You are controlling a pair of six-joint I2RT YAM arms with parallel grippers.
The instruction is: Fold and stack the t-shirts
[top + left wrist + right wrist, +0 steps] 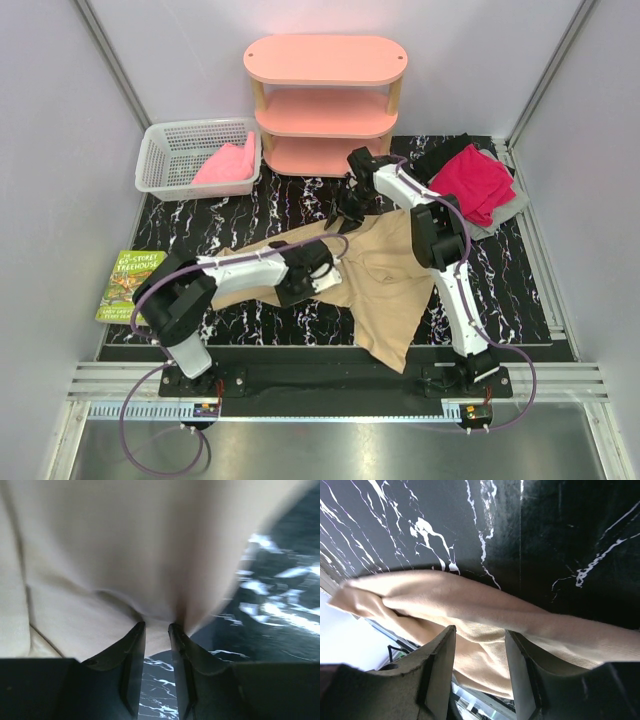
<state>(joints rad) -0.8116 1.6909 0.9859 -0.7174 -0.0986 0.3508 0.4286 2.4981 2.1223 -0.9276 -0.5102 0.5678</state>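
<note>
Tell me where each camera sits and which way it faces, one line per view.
Top external: above and behind the bases, looking down on the marbled table; both arms show.
Left wrist: on the left arm, facing along the left pincer into the tan t-shirt.
Right wrist: on the right arm, facing past the right pincer at the same shirt and table.
Shared: every view shows the tan t-shirt; each wrist view has it between its fingers.
</note>
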